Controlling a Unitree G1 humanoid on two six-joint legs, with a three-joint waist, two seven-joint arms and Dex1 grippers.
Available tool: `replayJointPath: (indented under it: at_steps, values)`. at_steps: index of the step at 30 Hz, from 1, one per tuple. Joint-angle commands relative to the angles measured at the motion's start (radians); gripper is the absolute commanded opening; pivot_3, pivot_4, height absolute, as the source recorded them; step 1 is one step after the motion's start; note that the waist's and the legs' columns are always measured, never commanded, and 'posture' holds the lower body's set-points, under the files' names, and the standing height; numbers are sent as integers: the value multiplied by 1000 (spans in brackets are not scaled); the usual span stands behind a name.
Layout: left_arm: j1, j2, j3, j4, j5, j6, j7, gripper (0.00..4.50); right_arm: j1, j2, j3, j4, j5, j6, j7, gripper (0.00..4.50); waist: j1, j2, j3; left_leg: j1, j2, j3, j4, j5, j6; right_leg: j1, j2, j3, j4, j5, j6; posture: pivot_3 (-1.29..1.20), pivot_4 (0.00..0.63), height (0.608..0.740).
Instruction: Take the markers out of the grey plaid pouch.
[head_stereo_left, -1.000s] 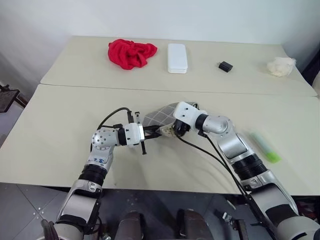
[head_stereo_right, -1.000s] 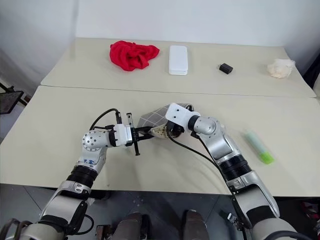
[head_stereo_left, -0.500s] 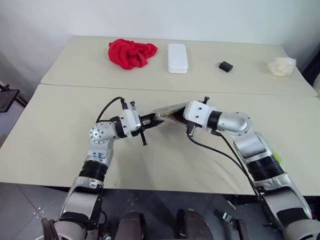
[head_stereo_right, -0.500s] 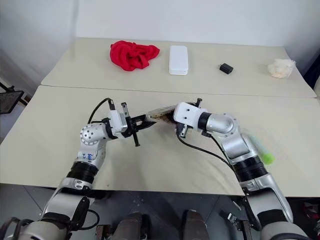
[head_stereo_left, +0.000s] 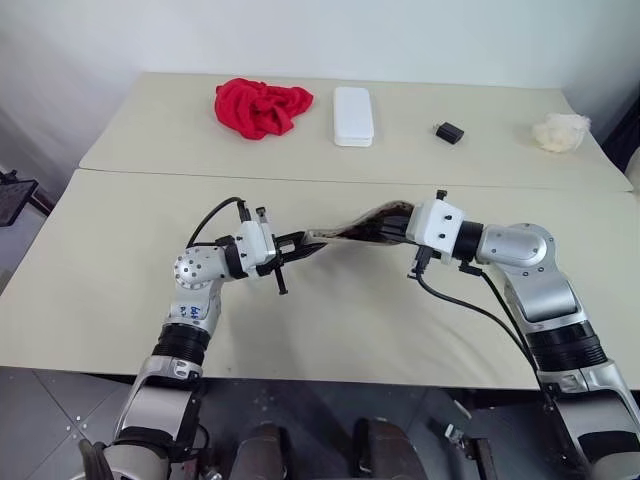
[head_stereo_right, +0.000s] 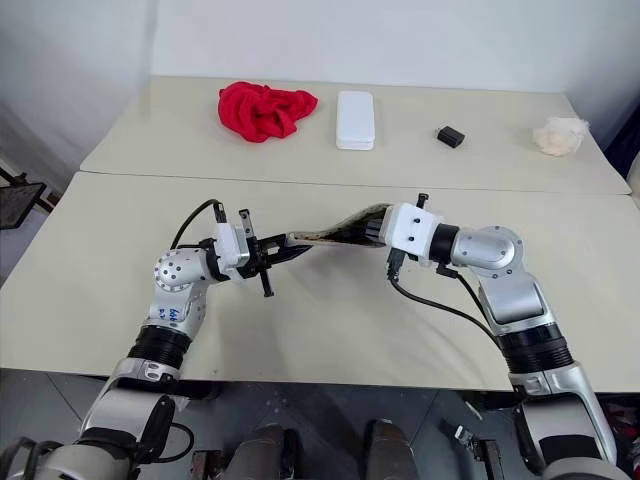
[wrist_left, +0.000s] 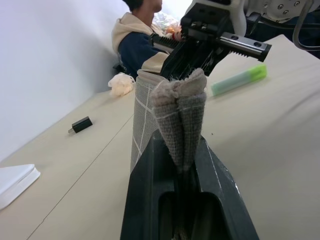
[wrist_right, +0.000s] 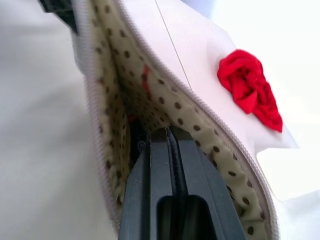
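The left gripper alone held the grey plaid pouch (head_stereo_left: 355, 226) in the air, above the near table (head_stereo_left: 110, 270).

We saw the left gripper (head_stereo_left: 298, 246) clamped tight on one bunched end of the pouch, its fingers (wrist_left: 150, 190) pressed to the fabric on both sides. Our right gripper (head_stereo_right: 372, 232) had its fingers closed together inside the pouch's open mouth, against the brown-dotted lining (wrist_right: 220, 160). Deep in the pouch a red-pink streak (wrist_right: 145, 82) showed, though we could not tell whether it was a marker. The green marker (wrist_left: 239, 80) lay on the table, apart from the pouch. On the far table sat a red cloth (head_stereo_left: 262, 106), a white case (head_stereo_left: 353, 115) and a small black block (head_stereo_left: 450, 132).
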Motion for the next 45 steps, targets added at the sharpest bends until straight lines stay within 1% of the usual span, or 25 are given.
replayJointPath:
  at_steps: [1,4,7,12,16,20,23,27,30,32,34,35,37,39,41,45]
  values:
    - [7,-6,-5,-50,-16,-9,-9,0,-17,29,16,-36,-36,44,-52,933,0,0,0,0,0,0,0,0,0,0,0,0,0,0,0,0,150,740]
    - [8,-11,-8,-64,-19,1,-12,0,-40,60,70,-13,-124,74,-97,1848,-1,0,0,0,0,0,0,0,0,0,0,0,0,0,0,0,150,740]
    - [12,-14,-10,-85,-25,18,-13,0,-54,64,115,18,-210,43,-132,2815,1,0,0,0,0,0,0,0,0,0,0,0,0,0,0,0,150,740]
    - [27,-17,-14,-111,-34,40,-26,0,-81,73,159,44,-291,64,-154,2815,-1,0,0,0,0,0,0,0,0,0,0,0,0,0,0,0,150,740]
    - [64,-21,-31,-179,-76,111,-65,0,-91,82,181,23,-341,119,-154,2815,-2,0,0,0,0,0,0,0,0,0,0,0,0,0,0,0,150,740]
    - [115,-6,-48,-278,-130,227,-109,0,-63,-12,155,-136,-311,327,1,2815,3,0,0,0,0,0,0,0,0,0,0,0,0,0,0,0,150,740]
    - [121,3,-40,-310,-152,295,-110,0,-45,-71,127,-230,-284,423,61,2815,4,0,0,-1,0,-1,0,0,0,0,0,0,0,0,0,0,150,740]
    - [104,3,-11,-299,-185,379,-97,0,-24,-150,99,-312,-246,504,119,2815,2,0,0,0,0,-1,1,0,0,0,0,0,0,0,0,0,150,740]
    - [97,-1,3,-290,-202,408,-99,0,-22,-204,87,-360,-222,549,155,2815,2,0,0,0,0,-1,0,0,0,0,0,0,0,0,0,0,150,740]
    - [94,-4,17,-281,-239,485,-87,0,-39,-235,89,-391,-207,606,186,2815,2,0,0,0,0,-1,0,0,0,0,0,0,0,0,0,0,150,740]
    - [98,3,29,-250,-276,592,-84,0,-68,-230,111,-403,-198,658,195,2815,2,0,0,0,0,-1,0,0,0,0,0,0,0,0,0,0,150,740]
    - [99,3,37,-232,-279,615,-79,0,-80,-212,124,-400,-196,682,188,2815,1,0,0,0,0,-1,1,0,0,0,0,0,0,0,0,0,150,740]
    - [100,6,38,-208,-264,616,-93,0,-96,-188,159,-380,-205,702,178,2815,0,0,0,0,0,-1,0,0,0,0,0,0,0,0,0,0,150,740]
    - [98,0,44,-185,-255,616,-95,0,-127,-128,193,-322,-227,698,128,2815,0,0,0,0,0,-1,0,0,0,0,0,0,0,0,0,0,150,740]
    - [102,3,30,-173,-217,562,-116,0,-155,-75,223,-260,-254,683,81,2815,-1,0,0,0,0,0,0,0,0,0,0,0,0,0,0,0,150,740]
    - [114,8,17,-179,-187,527,-143,0,-177,-18,267,-177,-298,649,25,2815,-1,0,0,0,0,0,1,0,0,0,0,0,1,0,0,0,150,740]
